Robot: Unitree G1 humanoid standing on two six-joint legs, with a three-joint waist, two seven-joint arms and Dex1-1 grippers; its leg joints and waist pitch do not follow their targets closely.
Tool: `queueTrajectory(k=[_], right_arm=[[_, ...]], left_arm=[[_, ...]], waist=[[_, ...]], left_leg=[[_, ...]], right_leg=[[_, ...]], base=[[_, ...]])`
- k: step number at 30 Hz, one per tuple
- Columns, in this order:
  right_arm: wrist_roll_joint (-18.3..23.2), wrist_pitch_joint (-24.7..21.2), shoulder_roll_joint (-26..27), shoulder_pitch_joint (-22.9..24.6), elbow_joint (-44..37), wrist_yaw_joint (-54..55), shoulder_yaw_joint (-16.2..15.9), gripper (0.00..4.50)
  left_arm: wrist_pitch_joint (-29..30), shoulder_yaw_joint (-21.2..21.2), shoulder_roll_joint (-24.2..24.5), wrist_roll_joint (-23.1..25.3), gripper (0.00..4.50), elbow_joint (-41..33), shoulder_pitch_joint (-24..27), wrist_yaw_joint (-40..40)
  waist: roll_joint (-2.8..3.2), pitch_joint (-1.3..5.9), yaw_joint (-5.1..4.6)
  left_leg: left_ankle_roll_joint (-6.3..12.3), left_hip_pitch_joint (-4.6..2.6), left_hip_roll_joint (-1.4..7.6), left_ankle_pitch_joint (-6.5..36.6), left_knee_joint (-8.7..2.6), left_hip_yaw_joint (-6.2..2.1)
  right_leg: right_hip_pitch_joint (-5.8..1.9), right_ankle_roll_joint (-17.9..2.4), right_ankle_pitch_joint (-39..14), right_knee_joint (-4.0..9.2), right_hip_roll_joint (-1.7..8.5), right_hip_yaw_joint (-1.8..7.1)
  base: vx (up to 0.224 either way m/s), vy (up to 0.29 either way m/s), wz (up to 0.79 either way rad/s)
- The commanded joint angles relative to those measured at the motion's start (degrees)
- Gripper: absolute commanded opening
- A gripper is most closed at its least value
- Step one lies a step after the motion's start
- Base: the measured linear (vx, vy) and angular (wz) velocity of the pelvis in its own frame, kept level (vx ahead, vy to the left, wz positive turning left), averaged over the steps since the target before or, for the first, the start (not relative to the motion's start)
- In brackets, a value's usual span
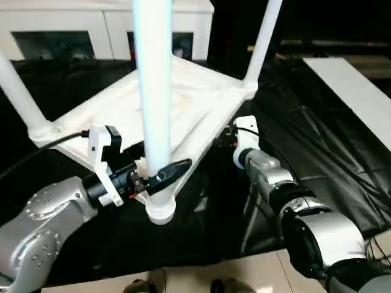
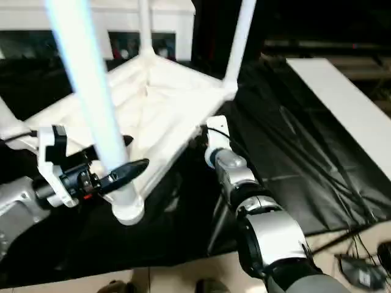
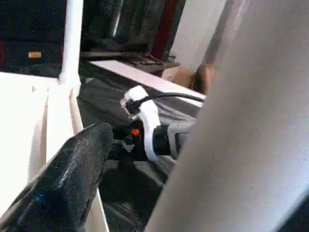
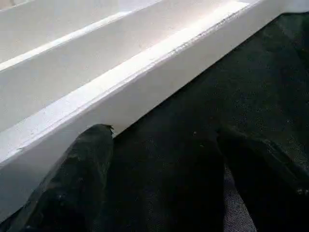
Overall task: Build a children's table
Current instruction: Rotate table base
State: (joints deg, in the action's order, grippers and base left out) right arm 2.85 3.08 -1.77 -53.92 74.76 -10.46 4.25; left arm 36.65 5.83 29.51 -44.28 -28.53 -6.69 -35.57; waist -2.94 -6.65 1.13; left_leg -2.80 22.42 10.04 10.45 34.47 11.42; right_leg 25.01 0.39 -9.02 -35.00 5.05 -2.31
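The children's table lies upside down on a black cloth, its white ribbed top (image 1: 189, 101) facing up with legs standing in the corner sockets. The near leg (image 1: 153, 91) rises from the front corner socket (image 1: 162, 210). My left gripper (image 1: 162, 174) is open and straddles this leg just above the socket, one black finger (image 3: 67, 183) lying across the front of it. Other legs stand at the far right (image 1: 264, 39), at the left (image 1: 18, 97) and at the back (image 2: 145, 27). My right gripper (image 4: 164, 169) is open, low on the cloth beside the top's right edge (image 4: 145, 92).
A white cabinet (image 1: 110, 24) with glass doors stands behind the table. A long white board (image 1: 360, 91) lies at the right on the black cloth (image 1: 317, 140). Pale floor (image 1: 244, 274) begins at the cloth's near edge.
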Motion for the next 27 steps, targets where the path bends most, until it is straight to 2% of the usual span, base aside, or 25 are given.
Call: queueTrajectory(k=[1, 2, 3, 4, 5, 6, 9, 11, 12, 13, 15, 16, 17, 18, 19, 20, 21, 22, 23, 24, 25, 26, 27], right_arm=[[0.81, 0.92, 0.72, -2.15, 0.35, -0.46, 0.97, 3.83], [0.78, 0.83, 0.70, -2.36, 0.33, -0.54, 1.05, 3.83], [0.59, 1.08, 0.77, -2.86, 0.45, -1.32, 1.02, 3.83], [0.59, 1.08, 0.77, -2.86, 0.45, -1.32, 1.02, 3.83], [0.24, 1.17, 1.01, -3.22, 0.49, -2.14, 0.74, 3.83], [-0.11, 1.43, 1.33, -3.41, 0.46, -2.75, 0.43, 3.83], [-0.61, 2.05, 2.52, -3.82, 0.47, -4.16, 0.10, 3.83], [-0.78, 2.53, 3.59, -4.13, 0.44, -5.15, -0.08, 3.83], [-0.76, 2.66, 4.51, -4.36, 0.41, -5.83, -0.11, 3.83], [-0.70, 2.77, 5.17, -4.51, 0.36, -6.37, -0.12, 3.83], [-0.66, 3.25, 6.98, -4.59, 0.25, -7.99, -0.43, 3.83], [-0.79, 3.43, 8.01, -4.43, 0.13, -8.81, -0.78, 3.83], [-0.79, 3.43, 8.01, -4.43, 0.13, -8.81, -0.78, 3.83], [-1.02, 3.57, 8.88, -4.25, 0.00, -9.67, -1.22, 3.83], [-1.12, 3.63, 9.14, -4.16, -0.03, -9.90, -1.38, 3.83], [-1.57, 3.89, 10.21, -3.77, -0.15, -10.86, -2.07, 3.83], [-1.80, 4.02, 10.60, -3.47, -0.19, -11.32, -2.40, 3.83], [-2.10, 4.18, 10.99, -3.09, -0.25, -11.69, -2.81, 3.83], [-2.29, 4.29, 11.21, -2.85, -0.29, -11.92, -3.06, 3.83], [-2.51, 4.53, 11.44, -2.45, -0.46, -12.21, -3.31, 3.83], [-2.51, 4.53, 11.44, -2.45, -0.46, -12.21, -3.31, 3.83], [-2.51, 4.53, 11.44, -2.45, -0.46, -12.21, -3.31, 3.83], [-2.66, 4.65, 11.40, -2.32, -0.44, -12.15, -3.23, 3.83]], left_arm=[[1.96, 1.30, 1.09, -0.49, 4.49, -1.49, -1.34, 1.75], [2.56, 1.65, 1.38, -1.09, 4.49, -1.99, -1.49, 2.03], [3.71, 2.07, 1.84, -2.52, 4.49, -2.62, -1.79, 2.41], [3.71, 2.07, 1.84, -2.52, 4.49, -2.62, -1.79, 2.41], [4.38, 2.09, 2.41, -3.21, 4.49, -3.07, -1.96, 2.20], [4.74, 2.06, 2.70, -3.65, 4.49, -3.44, -2.09, 2.04], [5.64, 1.81, 2.72, -4.73, 4.49, -4.10, -2.90, 2.35], [6.24, 1.21, 2.51, -5.14, 4.49, -4.49, -3.82, 2.46], [6.57, 0.58, 2.39, -5.20, 4.49, -4.77, -4.57, 2.60], [6.68, 0.00, 2.24, -5.10, 4.49, -4.92, -5.19, 2.66], [6.96, -1.79, 1.62, -4.86, 4.49, -5.16, -6.79, 2.80], [6.91, -2.99, 0.92, -4.54, 4.49, -5.02, -8.00, 3.00], [6.91, -2.99, 0.92, -4.54, 4.49, -5.02, -8.00, 3.00], [6.84, -4.09, 0.16, -4.22, 4.49, -4.80, -9.16, 3.20], [6.77, -4.42, -0.11, -4.09, 4.49, -4.71, -9.49, 3.23], [6.49, -5.84, -1.29, -3.52, 4.49, -4.28, -10.88, 3.36], [6.52, -6.67, -2.22, -3.35, 4.49, -3.99, -11.67, 3.58], [6.15, -8.06, -3.53, -2.50, 4.49, -3.34, -12.75, 3.79], [5.89, -8.99, -4.39, -1.91, 4.49, -2.90, -13.46, 3.94], [4.64, -11.46, -6.13, 0.40, 4.49, -1.08, -15.08, 3.90], [4.64, -11.46, -6.13, 0.40, 4.49, -1.08, -15.08, 3.90], [4.64, -11.46, -6.13, 0.40, 4.49, -1.08, -15.08, 3.90], [3.67, -12.65, -7.03, 1.96, 4.49, 0.32, -15.90, 4.01]], waist=[[0.99, 1.97, 0.42], [0.98, 1.36, 0.40], [0.83, 0.50, 0.30], [0.84, 0.61, 0.37], [0.81, 0.14, 0.37], [0.73, -0.25, 0.41], [0.81, -1.02, 0.46], [0.79, -1.19, 0.41], [0.79, -1.56, 0.24], [0.84, -1.71, 0.20], [0.64, -1.69, -0.20], [0.68, -1.63, -0.51], [0.68, -1.63, -0.51], [0.60, -1.68, -0.77], [0.51, -1.67, -0.89], [0.44, -1.41, -1.14], [0.19, -1.20, -1.28], [0.27, -1.21, -1.36], [0.36, -1.08, -1.22], [0.42, -0.81, -1.26], [0.51, -0.62, -1.22], [0.51, -0.62, -1.22], [0.62, -0.32, -1.30]], left_leg=[[-2.66, -0.59, 2.41, 23.66, -6.01, -2.11], [-2.53, -0.35, 2.43, 23.36, -6.15, -2.14], [-2.50, -0.56, 2.44, 24.63, -6.27, -2.03], [-2.44, -0.81, 2.41, 24.38, -6.11, -2.03], [-2.29, -0.80, 2.43, 24.08, -6.19, -1.98], [-1.52, -0.63, 2.48, 20.78, -6.16, -1.71], [-0.91, -0.56, 2.73, 17.97, -6.22, -1.56], [-0.90, -0.67, 2.73, 17.33, -6.19, -1.48], [-1.04, -0.42, 2.82, 16.58, -6.35, -1.56], [-1.23, -0.49, 2.86, 17.31, -6.42, -1.57], [-2.06, -0.79, 2.90, 19.27, -6.42, -1.59], [-2.47, -0.37, 2.93, 19.25, -6.49, -1.86], [-2.47, -0.37, 2.93, 19.25, -6.49, -1.86], [-2.76, 0.01, 2.95, 18.32, -6.54, -2.09], [-2.69, 0.08, 2.92, 17.86, -6.47, -2.09], [-2.46, 0.48, 2.83, 16.35, -6.35, -2.17], [-1.99, 0.60, 2.74, 14.52, -6.17, -2.10], [-1.72, 0.64, 2.77, 14.23, -6.24, -2.13], [-1.35, -0.02, 2.74, 13.47, -5.90, -1.76], [-0.46, -0.23, 2.65, 11.34, -5.55, -1.44], [0.64, -0.34, 2.59, 8.75, -5.17, -1.17], [0.64, -0.34, 2.59, 8.75, -5.17, -1.17], [1.81, -0.34, 2.70, 6.90, -4.94, -0.94]], right_leg=[[-1.76, -7.62, -24.70, 4.35, 2.67, 2.07], [-1.58, -7.61, -24.41, 4.39, 2.73, 2.13], [-1.15, -7.44, -26.24, 4.64, 2.63, 2.16], [-1.17, -7.48, -26.34, 4.63, 2.73, 2.21], [-0.95, -7.49, -26.12, 4.72, 2.76, 2.30], [-0.90, -8.47, -22.21, 4.52, 2.71, 2.47], [-1.11, -10.89, -17.65, 3.96, 2.64, 2.48], [-1.17, -11.52, -17.00, 3.83, 2.68, 2.50], [-1.44, -12.12, -16.30, 3.75, 2.78, 2.51], [-1.36, -12.10, -16.97, 3.84, 2.80, 2.52], [-1.32, -12.01, -18.89, 3.97, 2.91, 2.59], [-1.78, -12.05, -19.36, 3.84, 3.19, 2.57], [-1.78, -12.05, -19.36, 3.84, 3.19, 2.57], [-2.07, -11.95, -18.71, 3.72, 3.38, 2.51], [-2.09, -12.08, -18.06, 3.70, 3.43, 2.54], [-2.52, -12.45, -16.46, 3.48, 3.53, 2.55], [-2.79, -12.84, -14.38, 3.26, 3.52, 2.54], [-2.83, -12.92, -14.67, 3.32, 3.52, 2.50], [-2.38, -13.39, -13.64, 3.42, 3.38, 2.61], [-2.44, -14.70, -9.98, 3.20, 3.25, 2.74], [-2.52, -16.26, -5.31, 2.71, 3.06, 2.77], [-2.52, -16.26, -5.31, 2.71, 3.06, 2.77], [-2.84, -17.98, -1.86, 2.39, 2.88, 2.70]], base=[[0.000, 0.000, 0.00], [0.000, 0.000, 0.00], [0.000, 0.000, 0.00], [0.000, 0.000, 0.00], [0.000, 0.000, 0.00], [0.000, 0.000, 0.00], [0.000, 0.000, 0.00], [0.000, 0.000, 0.00], [0.000, 0.000, 0.00], [0.000, 0.000, 0.00], [0.000, 0.000, 0.00], [0.000, 0.000, 0.00], [0.000, 0.000, 0.00], [0.000, 0.000, 0.00], [0.000, 0.000, 0.00], [0.000, 0.000, 0.00], [-0.002, -0.005, -0.19], [0.000, 0.000, 0.00], [0.000, 0.000, 0.00], [0.000, 0.000, 0.00], [0.000, 0.000, 0.00], [0.000, 0.000, 0.00], [0.000, 0.000, 0.00]])
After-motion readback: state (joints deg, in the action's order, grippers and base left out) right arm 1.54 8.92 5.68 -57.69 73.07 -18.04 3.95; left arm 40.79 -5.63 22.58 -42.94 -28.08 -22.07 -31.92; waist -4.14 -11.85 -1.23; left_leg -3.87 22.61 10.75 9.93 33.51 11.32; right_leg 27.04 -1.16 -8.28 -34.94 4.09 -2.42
